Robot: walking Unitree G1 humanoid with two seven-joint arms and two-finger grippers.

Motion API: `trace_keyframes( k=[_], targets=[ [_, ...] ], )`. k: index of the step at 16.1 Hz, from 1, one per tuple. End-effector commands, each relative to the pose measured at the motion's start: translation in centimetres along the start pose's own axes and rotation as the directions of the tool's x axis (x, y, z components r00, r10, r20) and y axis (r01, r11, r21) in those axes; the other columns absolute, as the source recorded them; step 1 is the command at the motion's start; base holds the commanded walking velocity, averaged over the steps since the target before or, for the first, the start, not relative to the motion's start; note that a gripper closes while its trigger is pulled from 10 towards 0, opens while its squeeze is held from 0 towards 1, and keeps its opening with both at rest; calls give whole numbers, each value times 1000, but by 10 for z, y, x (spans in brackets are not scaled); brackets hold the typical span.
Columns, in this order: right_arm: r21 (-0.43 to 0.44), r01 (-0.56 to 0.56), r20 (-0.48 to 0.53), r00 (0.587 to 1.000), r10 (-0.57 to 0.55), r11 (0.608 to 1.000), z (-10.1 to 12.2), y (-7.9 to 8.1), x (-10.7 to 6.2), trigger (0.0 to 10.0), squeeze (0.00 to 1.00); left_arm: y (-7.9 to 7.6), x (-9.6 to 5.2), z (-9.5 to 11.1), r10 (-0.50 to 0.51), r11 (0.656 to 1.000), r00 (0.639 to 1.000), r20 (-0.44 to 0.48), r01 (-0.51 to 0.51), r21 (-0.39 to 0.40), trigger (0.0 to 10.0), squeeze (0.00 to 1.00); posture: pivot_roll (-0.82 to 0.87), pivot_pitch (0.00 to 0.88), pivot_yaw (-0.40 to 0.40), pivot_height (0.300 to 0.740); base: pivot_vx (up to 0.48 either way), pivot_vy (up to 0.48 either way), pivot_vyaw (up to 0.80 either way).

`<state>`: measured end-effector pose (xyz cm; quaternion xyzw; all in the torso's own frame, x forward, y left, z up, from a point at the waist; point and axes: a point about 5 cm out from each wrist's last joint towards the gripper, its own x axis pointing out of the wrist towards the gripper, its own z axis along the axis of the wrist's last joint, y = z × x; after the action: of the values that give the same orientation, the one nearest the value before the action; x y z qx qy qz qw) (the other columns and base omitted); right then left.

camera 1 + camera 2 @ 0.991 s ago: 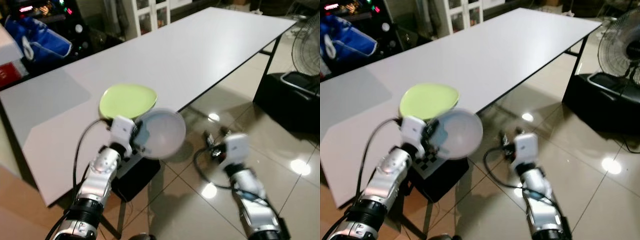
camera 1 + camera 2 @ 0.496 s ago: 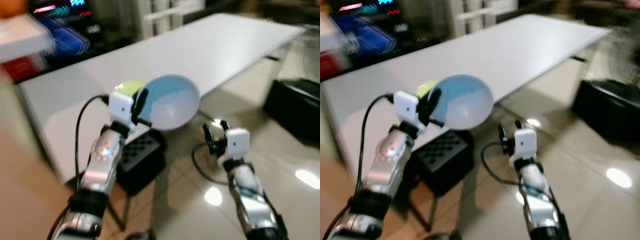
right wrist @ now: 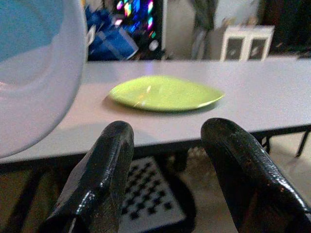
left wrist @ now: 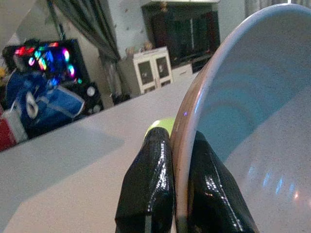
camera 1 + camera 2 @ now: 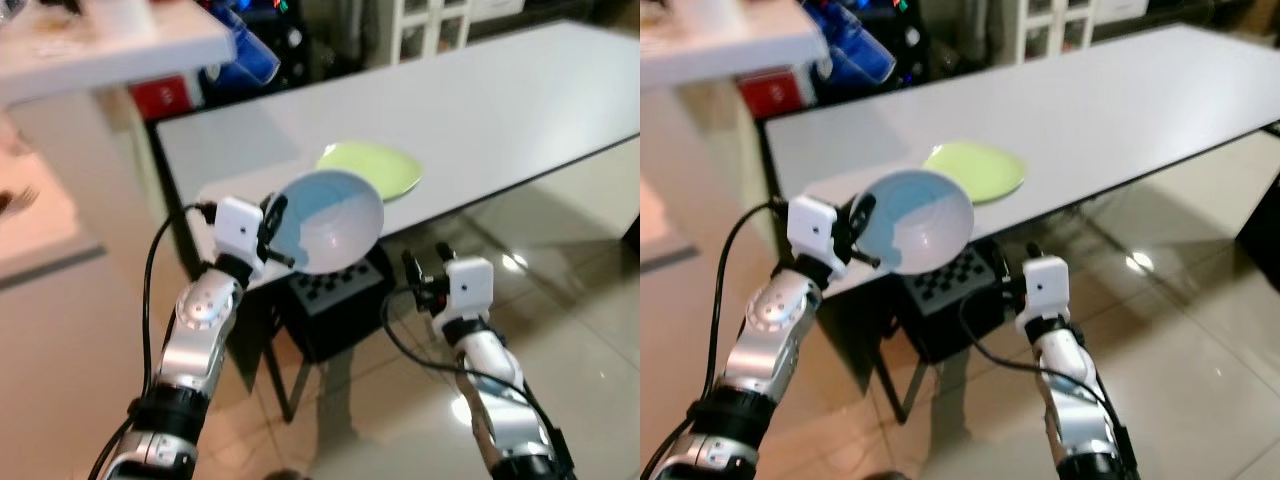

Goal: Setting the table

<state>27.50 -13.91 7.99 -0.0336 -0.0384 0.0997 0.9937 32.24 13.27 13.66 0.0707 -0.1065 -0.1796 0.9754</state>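
Far left of frame: a pale counter edge, then a red box and blue bags behind the table's corner. No writing legible on either; coloured lights on the dark equipment in the left wrist view are too blurred to read. No brand marks made out anywhere.

Left of centre: left gripper raised before the near edge of the white table. Left wrist view shows its two black fingers clenched on the rim of the pale blue bowl, one finger on each side of the rim. Bowl is held tilted, its hollow facing the camera, just short of the table edge and in front of the lime-green plate.

Centre: the plate lies flat on the table near the near edge. Below the table, a black box with a chequered top.

Right of centre: right gripper held low over the tiled floor, fingers spread apart, empty, pointing toward the table edge.

Judgement on the step in hand: bowl is being carried to its place. To do it well, level the bowl before lowering, carry it fully over the tabletop, set it on or beside the plate, and loosen the fingers only once the base rests flat. A rim pinch is prone to swing; slow travel advised.
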Motion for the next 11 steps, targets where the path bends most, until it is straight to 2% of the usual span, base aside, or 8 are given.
trace_keyframes(
  k=[1,6,11],
  targets=[
    [1,-22,2,1000,22,1000,2,4,3,10000,0,3,2,4,11,1000,1000,15,-11,18,0,506,14,0,112,740,0,0,788],
    [25,-13,-10,1000,13,1000,0,5,4,10000,0,3,1,4,4,999,1000,12,-4,43,0,510,19,0,112,740,0,0,728],
    [15,-20,-15,1000,20,1000,-1,5,6,10000,0,2,1,3,0,999,1000,8,0,47,0,506,20,0,112,740,0,0,0]
  ],
)
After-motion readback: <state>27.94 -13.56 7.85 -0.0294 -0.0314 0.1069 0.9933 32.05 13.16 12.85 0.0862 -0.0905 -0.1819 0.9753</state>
